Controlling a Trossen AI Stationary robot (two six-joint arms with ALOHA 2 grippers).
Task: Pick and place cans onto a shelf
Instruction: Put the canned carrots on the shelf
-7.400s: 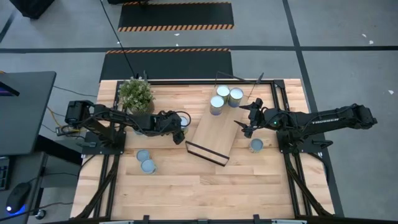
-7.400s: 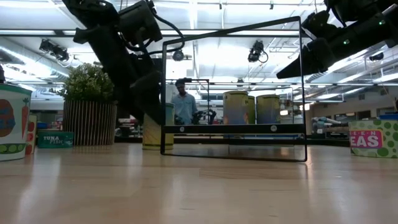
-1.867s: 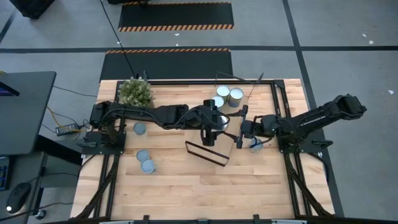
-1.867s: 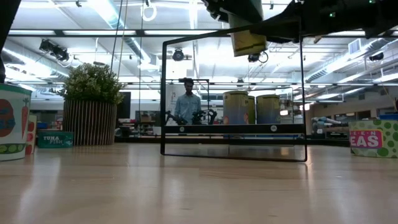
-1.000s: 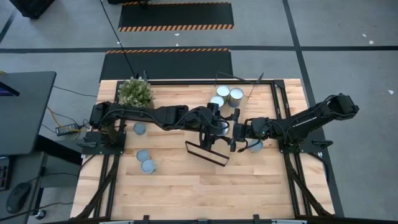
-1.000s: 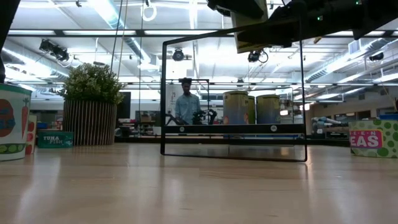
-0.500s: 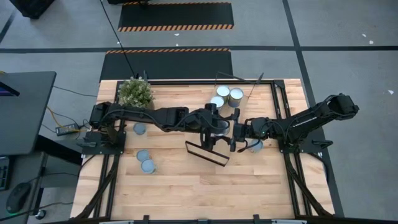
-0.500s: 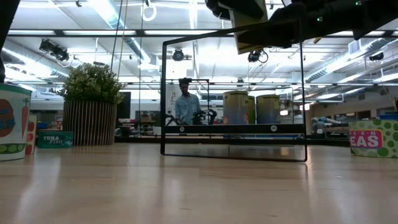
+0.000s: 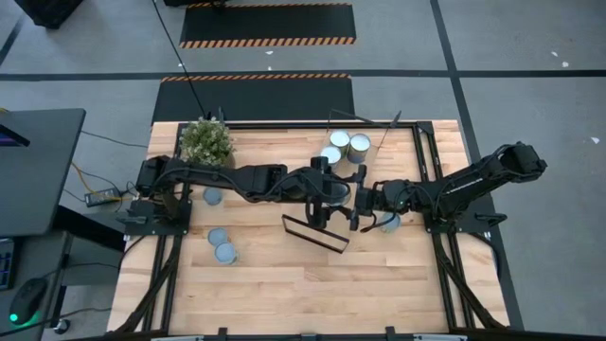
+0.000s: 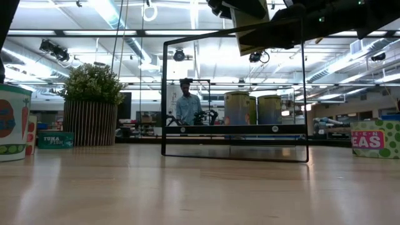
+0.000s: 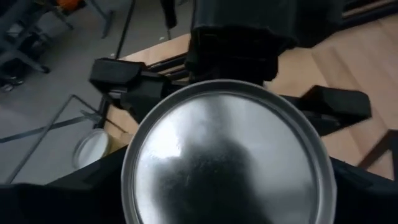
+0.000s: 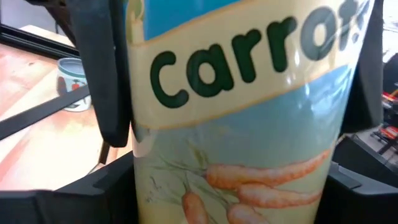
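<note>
A can (image 12: 249, 118) with a carrot label and a silvery round top (image 11: 224, 162) hangs high over the light-wood shelf (image 9: 317, 230), between both grippers. My right gripper (image 9: 352, 201) comes from the table's right and is shut on the can. My left gripper (image 9: 328, 195) reaches in from the left. Its fingers (image 12: 102, 74) stand along the can's two sides, and I see no hold there. In the low view the can (image 10: 250, 28) shows at the top of the shelf's black wire frame (image 10: 234, 129). My right gripper pinches the can's labelled side wall (image 12: 146, 186) between its two fingers (image 12: 102, 190), low on the can's body. The fingers come about level from the table's right. The can is lifted clear above the shelf and sits slightly tilted.
Three cans (image 9: 331, 154) (image 9: 359, 143) stand on the shelf's far end. More cans sit at the left (image 9: 214, 196) (image 9: 218, 236) (image 9: 225, 252) and one under my right arm (image 9: 388, 223). A potted plant (image 9: 206, 142) stands far left. A person (image 10: 186, 103) is in the room behind.
</note>
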